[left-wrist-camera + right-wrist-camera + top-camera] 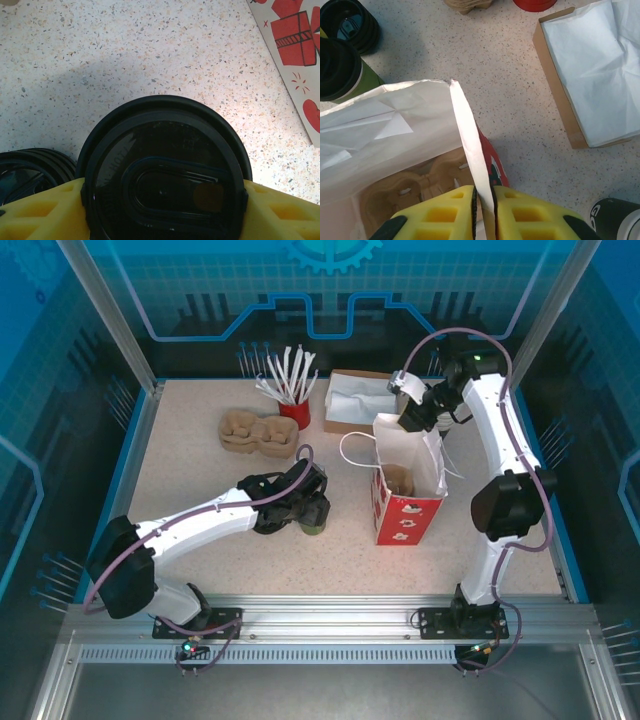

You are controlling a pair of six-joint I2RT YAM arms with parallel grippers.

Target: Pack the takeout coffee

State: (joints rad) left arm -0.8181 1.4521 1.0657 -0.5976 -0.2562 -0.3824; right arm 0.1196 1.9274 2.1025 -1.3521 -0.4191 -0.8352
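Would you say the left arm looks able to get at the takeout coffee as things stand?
Most likely yes: the left gripper has its yellow fingers on either side of the takeout coffee, level with its lid, with nothing in between.
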